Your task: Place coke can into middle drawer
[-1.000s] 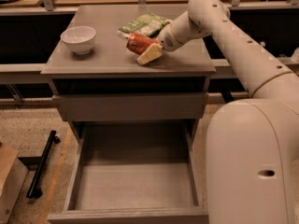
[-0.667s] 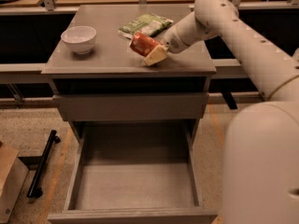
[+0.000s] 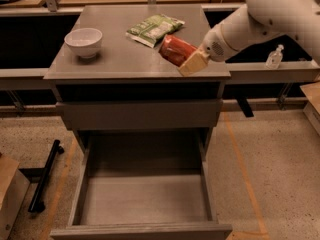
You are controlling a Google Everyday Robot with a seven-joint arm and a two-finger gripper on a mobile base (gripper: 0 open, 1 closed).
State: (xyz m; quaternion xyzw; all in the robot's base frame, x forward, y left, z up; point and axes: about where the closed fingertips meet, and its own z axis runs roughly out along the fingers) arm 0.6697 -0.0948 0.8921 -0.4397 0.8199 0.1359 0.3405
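Middle drawer [image 3: 145,204]: nearest the camera, pulled out at the bottom of the cabinet, well below the end effector and a little to its left in the view. Its flat grey floor, low side walls and plain front all show.
Cardboard box [image 3: 9,194]: on the floor at the lower left edge, far to the left of the end effector and well below it.
Black bar [image 3: 45,176]: lying on the speckled floor [image 3: 270,184] beside the drawer's left wall, well below and left of the end effector.
Upper drawer front [image 3: 140,115]: a plain grey panel pushed in, just under the worktop, below the end effector.
End effector [image 3: 186,58]: over the right front corner of the worktop, clamped on the coke can. One tan finger [image 3: 194,63] lies across the can's near side.
Coke can [image 3: 175,49]: red, gripped in the end effector, tilted with its upper end leaning left and away. It sits over the worktop and well apart from the middle drawer; whether it touches the surface cannot be told.
Worktop [image 3: 120,61]: the grey cabinet top directly beneath the end effector.
White bowl [image 3: 83,41]: upright on the worktop, well to the left of the end effector.
Green snack bag [image 3: 155,29]: flat on the worktop, just beyond the can, up and left of the end effector.
Arm [image 3: 260,19]: white, reaching in from the upper right down to the end effector.
Clear bottle [image 3: 274,57]: upright on a ledge off the worktop, well to the right of the end effector.
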